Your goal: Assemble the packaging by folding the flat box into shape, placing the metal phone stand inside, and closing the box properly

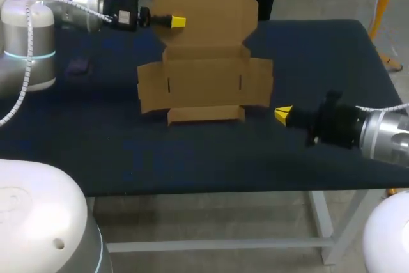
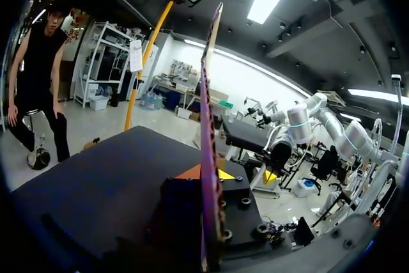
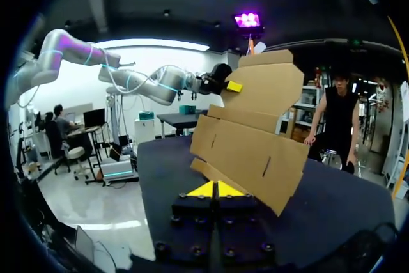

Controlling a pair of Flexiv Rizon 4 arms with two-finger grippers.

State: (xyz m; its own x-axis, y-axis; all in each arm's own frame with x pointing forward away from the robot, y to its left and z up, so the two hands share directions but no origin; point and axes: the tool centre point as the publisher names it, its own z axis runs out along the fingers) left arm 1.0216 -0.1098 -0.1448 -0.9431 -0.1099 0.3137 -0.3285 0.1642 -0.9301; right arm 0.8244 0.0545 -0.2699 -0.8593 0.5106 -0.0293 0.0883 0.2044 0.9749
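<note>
The brown cardboard box (image 1: 204, 84) hangs unfolded and tilted above mid-table, its lid panel (image 1: 208, 11) at the top. My left gripper (image 1: 177, 22) is at the lid's left edge, shut on the cardboard. In the left wrist view the lid's edge (image 2: 206, 113) runs edge-on through my left gripper (image 2: 208, 173). My right gripper (image 1: 283, 115) is shut and holds nothing, just off the box's front right corner. In the right wrist view the yellow tips of my right gripper (image 3: 217, 190) meet just before the tilted box (image 3: 249, 151). A small dark object (image 1: 78, 66), perhaps the phone stand, lies at the left.
The dark blue table (image 1: 319, 49) shows bare cloth to the right of the box and along the front edge. The small dark object at the left lies under my left arm's reach.
</note>
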